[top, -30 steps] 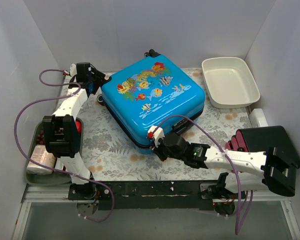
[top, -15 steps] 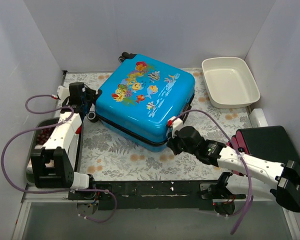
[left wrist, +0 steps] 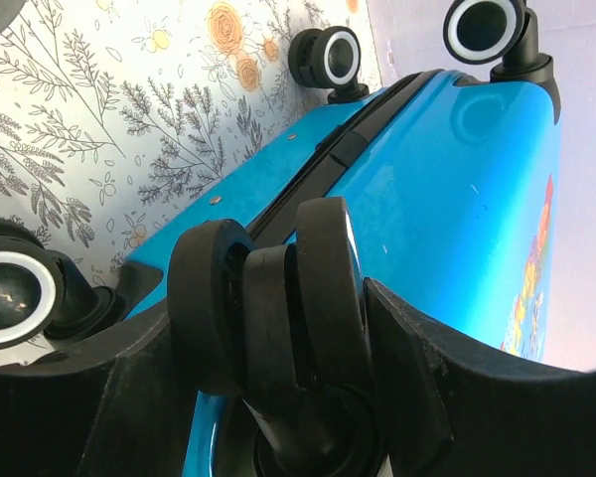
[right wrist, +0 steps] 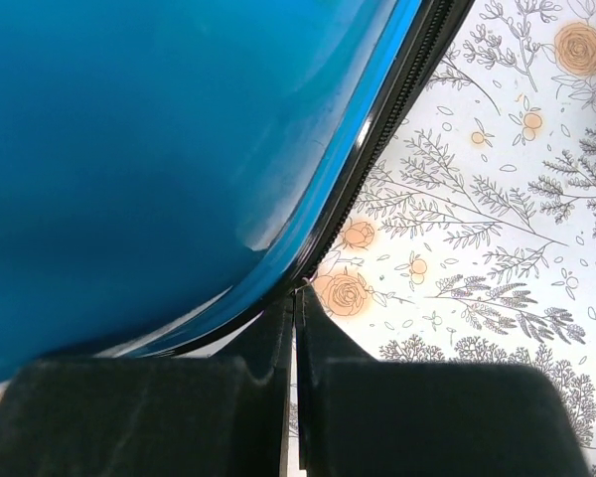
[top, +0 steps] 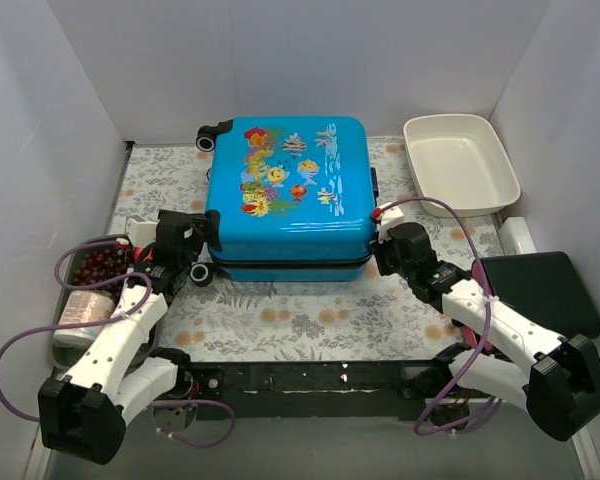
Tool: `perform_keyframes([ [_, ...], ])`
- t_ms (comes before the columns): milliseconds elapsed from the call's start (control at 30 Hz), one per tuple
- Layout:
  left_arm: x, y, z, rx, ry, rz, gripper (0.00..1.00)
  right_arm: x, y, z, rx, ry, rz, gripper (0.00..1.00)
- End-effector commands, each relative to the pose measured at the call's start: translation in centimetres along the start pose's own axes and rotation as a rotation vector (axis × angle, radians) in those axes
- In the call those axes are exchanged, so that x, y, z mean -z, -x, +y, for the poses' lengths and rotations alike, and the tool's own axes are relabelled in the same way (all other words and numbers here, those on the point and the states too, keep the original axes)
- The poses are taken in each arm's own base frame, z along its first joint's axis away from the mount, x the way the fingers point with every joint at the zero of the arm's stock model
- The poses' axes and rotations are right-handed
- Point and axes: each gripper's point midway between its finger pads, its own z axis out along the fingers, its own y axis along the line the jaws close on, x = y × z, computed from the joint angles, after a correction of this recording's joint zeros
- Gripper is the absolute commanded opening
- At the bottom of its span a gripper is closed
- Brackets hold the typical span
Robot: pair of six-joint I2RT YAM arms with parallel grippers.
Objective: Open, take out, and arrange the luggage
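Note:
The luggage is a blue fish-print suitcase lying flat and closed on the floral mat, print up and its sides square to the table. Its wheels face left. My left gripper sits at the near left corner. In the left wrist view the gripper is shut on a black wheel, one finger against each side. My right gripper is at the case's right side. In the right wrist view the gripper is shut, its tips against the black zipper line, pinching nothing.
A white tub stands at the back right. A flat black case lies at the right, behind my right arm. On the left, a tray holds grapes and a wrapped packet. White walls enclose the table.
The luggage has swung from a diagonal to sit square. My left gripper came nearer along the left side with the wheel. My right gripper went from the front corner to the right side.

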Motion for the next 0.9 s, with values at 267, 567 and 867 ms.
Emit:
perform_keyframes([
  [267,0.0,-3.5,4.6,-0.02,0.236,0.078,0.0,4.8,2.7,7.4,0.135,0.45,0.001,0.01],
  [567,-0.8,-2.9,4.9,-0.026,0.302,0.013,0.0,6.9,1.1,8.2,0.146,0.529,0.037,0.01],
  [867,-0.2,-4.2,4.6,-0.052,0.283,0.056,0.0,6.0,3.8,11.9,0.143,0.555,-0.106,0.01],
])
